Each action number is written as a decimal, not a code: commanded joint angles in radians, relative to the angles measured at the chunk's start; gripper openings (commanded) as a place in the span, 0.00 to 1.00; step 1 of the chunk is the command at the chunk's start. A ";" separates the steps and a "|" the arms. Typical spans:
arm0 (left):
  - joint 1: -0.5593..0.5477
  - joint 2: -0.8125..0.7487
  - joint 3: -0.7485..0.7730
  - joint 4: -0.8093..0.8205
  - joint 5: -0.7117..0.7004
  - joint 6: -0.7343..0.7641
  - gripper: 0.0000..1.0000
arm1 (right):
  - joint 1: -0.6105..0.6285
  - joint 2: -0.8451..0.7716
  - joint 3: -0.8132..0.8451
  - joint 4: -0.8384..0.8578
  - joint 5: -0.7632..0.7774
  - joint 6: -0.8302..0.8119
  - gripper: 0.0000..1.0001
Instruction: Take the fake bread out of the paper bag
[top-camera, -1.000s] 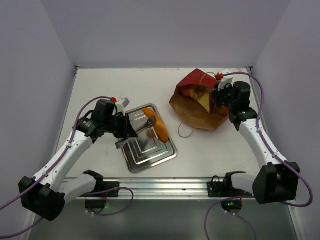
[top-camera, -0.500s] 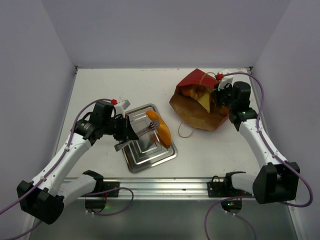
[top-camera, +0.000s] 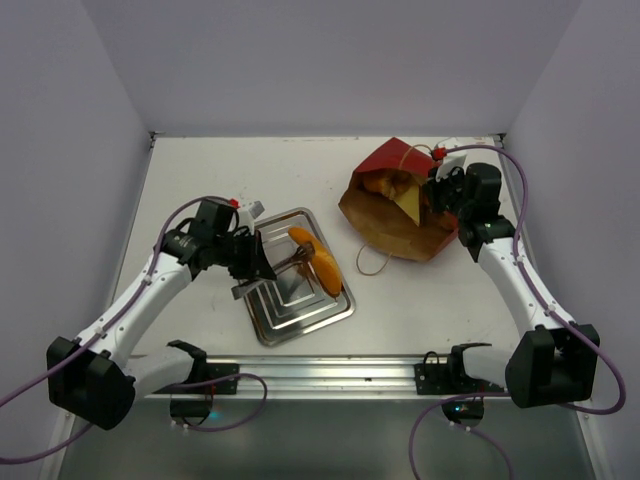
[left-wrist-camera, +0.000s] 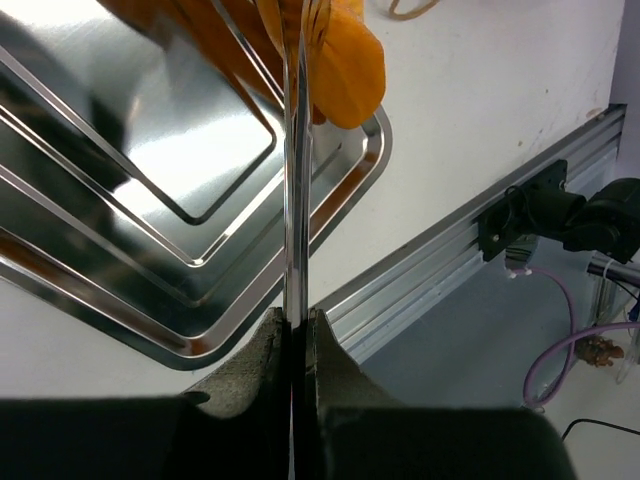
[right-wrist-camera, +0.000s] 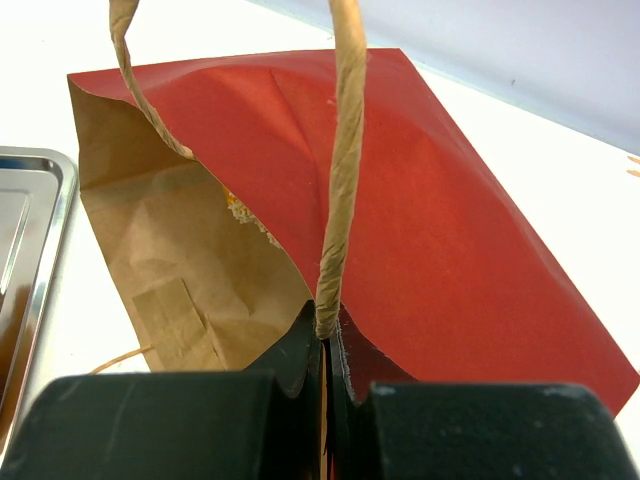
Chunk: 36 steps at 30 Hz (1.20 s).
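The dark red paper bag (top-camera: 395, 215) lies on its side at the back right, its brown mouth facing left. A pale yellow wedge (top-camera: 408, 205) and a golden piece (top-camera: 385, 183) show inside it. My right gripper (top-camera: 437, 195) is shut on the bag's string handle (right-wrist-camera: 340, 180); the bag also shows in the right wrist view (right-wrist-camera: 420, 200). My left gripper (top-camera: 250, 262) is shut on thin metal tongs (left-wrist-camera: 296, 200). Their tips close on an orange baguette (top-camera: 322, 268) over the silver tray (top-camera: 300, 310). The baguette also shows in the left wrist view (left-wrist-camera: 345, 70).
A second tan string handle (top-camera: 372, 262) lies on the table between the bag and the tray. The metal rail (top-camera: 330, 368) runs along the table's near edge. White walls stand close on the left, back and right.
My left gripper has shifted slightly with the tongs, and the baguette has turned and moved a little toward the tray's right edge. The right arm and the bag have not moved.
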<state>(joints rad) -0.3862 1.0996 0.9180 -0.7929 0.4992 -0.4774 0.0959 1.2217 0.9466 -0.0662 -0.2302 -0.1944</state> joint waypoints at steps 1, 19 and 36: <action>0.023 0.054 0.005 -0.008 -0.001 0.043 0.05 | -0.007 -0.013 -0.002 0.029 -0.018 0.012 0.00; 0.141 0.229 0.050 0.078 0.024 0.134 0.41 | -0.009 -0.010 0.000 0.022 -0.020 0.010 0.00; 0.199 0.135 0.015 0.075 0.033 0.122 0.46 | -0.008 -0.005 0.000 0.020 -0.021 0.006 0.00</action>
<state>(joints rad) -0.2070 1.2732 0.9367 -0.7235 0.5442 -0.3733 0.0959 1.2217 0.9466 -0.0666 -0.2314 -0.1947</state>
